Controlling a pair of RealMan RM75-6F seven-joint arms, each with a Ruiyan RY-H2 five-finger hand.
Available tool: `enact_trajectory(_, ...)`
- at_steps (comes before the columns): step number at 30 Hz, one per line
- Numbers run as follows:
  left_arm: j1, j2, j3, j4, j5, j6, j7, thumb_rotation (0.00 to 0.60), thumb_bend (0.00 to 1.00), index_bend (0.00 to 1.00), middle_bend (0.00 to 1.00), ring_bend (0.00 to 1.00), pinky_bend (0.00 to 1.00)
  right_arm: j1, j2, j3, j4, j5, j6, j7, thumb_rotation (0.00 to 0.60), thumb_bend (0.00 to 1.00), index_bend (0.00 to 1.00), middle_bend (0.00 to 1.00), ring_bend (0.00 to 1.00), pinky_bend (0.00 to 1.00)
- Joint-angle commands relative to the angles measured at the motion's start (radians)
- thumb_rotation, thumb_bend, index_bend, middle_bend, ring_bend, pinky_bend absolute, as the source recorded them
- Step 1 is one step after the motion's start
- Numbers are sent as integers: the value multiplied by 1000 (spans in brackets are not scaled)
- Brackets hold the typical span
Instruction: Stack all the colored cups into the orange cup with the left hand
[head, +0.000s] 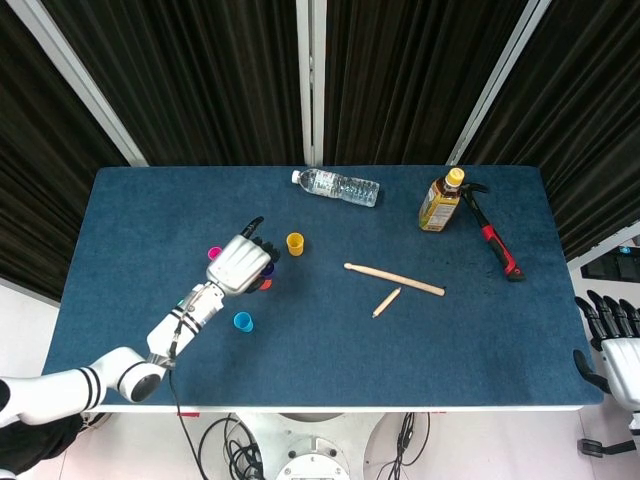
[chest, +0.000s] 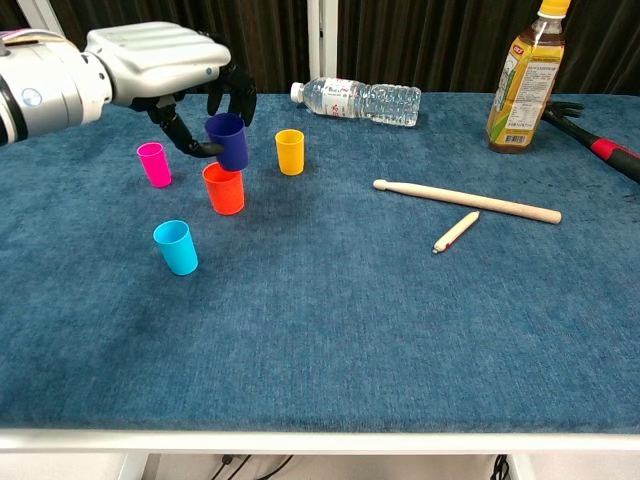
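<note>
Chest view shows your left hand (chest: 165, 62) gripping the blue cup (chest: 229, 141) upright, just above the orange cup (chest: 224, 189), slightly toward the bottle (chest: 357, 100).

The left hand (chest: 165, 60) is seen at the upper left of the chest view, with a silver-grey ridged back shell and black fingers (chest: 243, 95). A white cylindrical forearm (chest: 40, 90) is joined to it, marked by a black ring and a small blue dot. In the head view thin cables are seen along the wrist, and white arm segments (head: 120, 372) with black bands are shown at the lower left. At the right edge, the right hand (head: 608, 335) is shown partly, with dark fingers above a pale grey body.
</note>
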Motion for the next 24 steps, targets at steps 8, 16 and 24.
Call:
enact_trajectory(8, -4, -6, 9, 25, -8, -18, -13, 600, 336, 450, 438, 423, 79, 2, -2, -1, -3, 3, -7, -8, 600, 355, 0, 0, 0, 0)
enact_trajectory(16, -7, -18, 20, 46, -17, -35, -18, 600, 336, 415, 414, 388, 73, -1, -2, 0, 4, 7, -4, 3, 600, 355, 0, 0, 0, 0)
enact_trajectory(24, -9, -14, 30, 57, 14, -33, -35, 600, 323, 205, 250, 225, 42, 0, -5, -1, 9, 8, -7, 2, 600, 355, 0, 0, 0, 0)
